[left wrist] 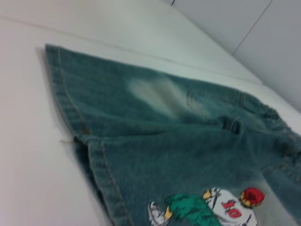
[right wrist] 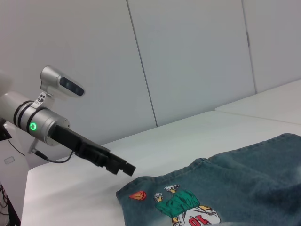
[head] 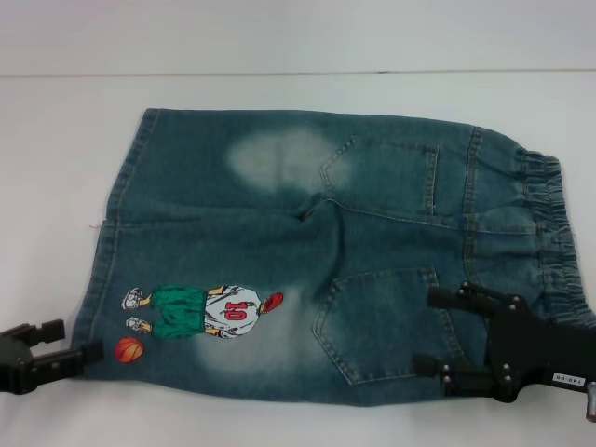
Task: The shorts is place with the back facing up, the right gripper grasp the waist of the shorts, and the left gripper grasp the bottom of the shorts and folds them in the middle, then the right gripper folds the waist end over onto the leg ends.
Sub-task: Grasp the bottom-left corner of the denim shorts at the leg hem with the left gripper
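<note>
The denim shorts point(head: 307, 251) lie flat on the white table point(head: 279, 93), back pockets up. The elastic waist point(head: 549, 233) is at the right and the leg hems point(head: 107, 242) at the left. A cartoon basketball player point(head: 200, 312) is printed on the near leg. My left gripper point(head: 79, 340) stands open at the near left, its fingertips just beside the near leg's hem. My right gripper point(head: 430, 331) is open over the near back pocket, close to the waist, holding nothing. The right wrist view shows the left arm point(right wrist: 51, 127) reaching toward the printed corner of the shorts point(right wrist: 225, 193).
The white table continues behind the shorts and to the left of the hems point(left wrist: 28, 155). Grey wall panels point(right wrist: 188, 61) stand beyond the table's far edge.
</note>
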`<state>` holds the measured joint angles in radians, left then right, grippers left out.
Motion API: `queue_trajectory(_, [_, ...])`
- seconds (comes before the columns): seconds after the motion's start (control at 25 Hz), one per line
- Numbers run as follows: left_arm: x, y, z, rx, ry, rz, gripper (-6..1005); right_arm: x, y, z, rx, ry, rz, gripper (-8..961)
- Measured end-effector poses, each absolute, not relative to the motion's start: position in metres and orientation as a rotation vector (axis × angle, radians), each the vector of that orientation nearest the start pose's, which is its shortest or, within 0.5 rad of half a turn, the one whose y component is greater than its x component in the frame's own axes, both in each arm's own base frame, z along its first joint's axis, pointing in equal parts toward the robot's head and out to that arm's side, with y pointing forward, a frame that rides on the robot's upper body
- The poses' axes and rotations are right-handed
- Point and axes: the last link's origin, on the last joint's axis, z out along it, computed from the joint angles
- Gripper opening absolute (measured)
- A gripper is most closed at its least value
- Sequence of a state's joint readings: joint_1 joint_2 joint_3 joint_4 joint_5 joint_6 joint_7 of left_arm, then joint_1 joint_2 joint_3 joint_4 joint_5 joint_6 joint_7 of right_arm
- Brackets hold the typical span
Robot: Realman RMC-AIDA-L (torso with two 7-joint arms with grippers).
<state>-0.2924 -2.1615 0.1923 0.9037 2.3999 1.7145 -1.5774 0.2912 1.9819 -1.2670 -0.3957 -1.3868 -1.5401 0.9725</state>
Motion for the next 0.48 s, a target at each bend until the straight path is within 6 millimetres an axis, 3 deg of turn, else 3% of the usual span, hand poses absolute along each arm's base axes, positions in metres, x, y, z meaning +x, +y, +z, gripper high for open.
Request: queue_trajectory(0.48, [-0.3625,0.2262,0.0330,-2.383,-1.266,-0.513,910,0.3087,0.2417,-0.0321,-2.717,0.529,0.871,946])
